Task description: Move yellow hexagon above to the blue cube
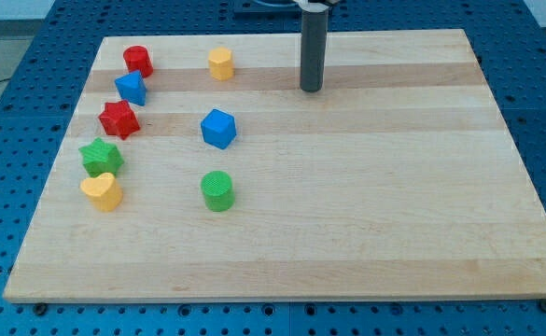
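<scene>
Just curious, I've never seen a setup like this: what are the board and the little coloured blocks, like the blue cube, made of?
The board looks like pale wood with a smooth matt finish: grain and long glued strips show. The blue cube and yellow hexagon look like plastic, solid in colour, faintly ridged, perhaps printed; I can't be sure. My tip is a dark rod, material unclear.

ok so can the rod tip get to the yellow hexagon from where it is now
Probably yes. My tip sits to the view's right of the yellow hexagon, with only bare board between them. The blue cube lies lower, off that path.
</scene>
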{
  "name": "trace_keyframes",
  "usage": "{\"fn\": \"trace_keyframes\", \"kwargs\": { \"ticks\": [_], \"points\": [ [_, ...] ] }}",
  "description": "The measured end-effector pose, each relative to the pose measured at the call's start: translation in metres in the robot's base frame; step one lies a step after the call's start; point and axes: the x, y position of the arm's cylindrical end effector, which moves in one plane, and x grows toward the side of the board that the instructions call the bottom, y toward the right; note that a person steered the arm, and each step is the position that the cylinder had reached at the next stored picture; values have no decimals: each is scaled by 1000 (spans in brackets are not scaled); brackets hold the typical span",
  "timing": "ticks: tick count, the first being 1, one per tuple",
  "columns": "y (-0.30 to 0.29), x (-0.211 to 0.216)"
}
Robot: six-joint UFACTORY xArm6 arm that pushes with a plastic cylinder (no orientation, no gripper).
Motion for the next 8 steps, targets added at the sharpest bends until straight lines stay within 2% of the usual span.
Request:
{"fn": "trace_keyframes", "kwargs": {
  "ticks": [1,2,3,4,5,6,7,8],
  "points": [
    [-23,0],
    [-73,0],
    [-85,-4],
    [-136,-2],
    [-152,5],
    [-132,-19],
    [-64,-20],
    [-63,-48]
  ]
}}
